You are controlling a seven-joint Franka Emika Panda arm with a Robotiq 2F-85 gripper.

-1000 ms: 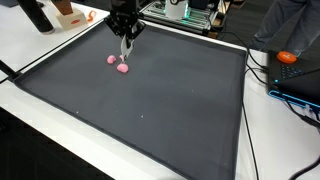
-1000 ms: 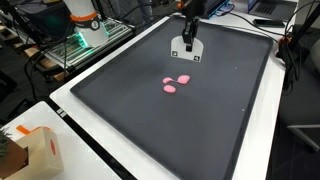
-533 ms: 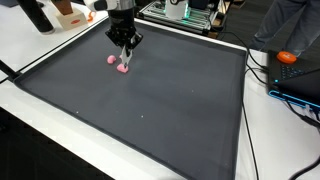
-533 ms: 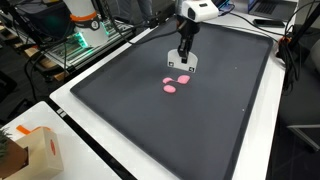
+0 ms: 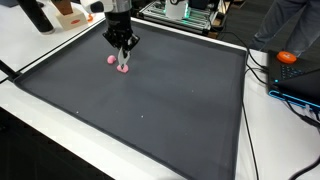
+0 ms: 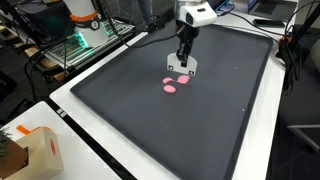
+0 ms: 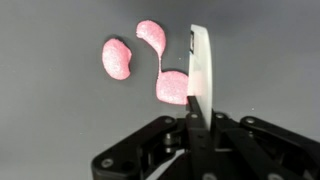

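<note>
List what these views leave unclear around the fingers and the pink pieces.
Wrist view: only one finger shows; the second is unseen, so open or shut is unclear.
Wrist view: whether that finger touches the nearest pink piece or hovers above it.
Both exterior views: the pink pieces are too small to count, partly behind the gripper.

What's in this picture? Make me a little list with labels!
Robot hand: low over the mat, pointing down; open or shut is unclear
Pink pieces: small curved blobs lying close together, right beside the hand's tip
Mat: dark and flat, covering most of the white table
</note>
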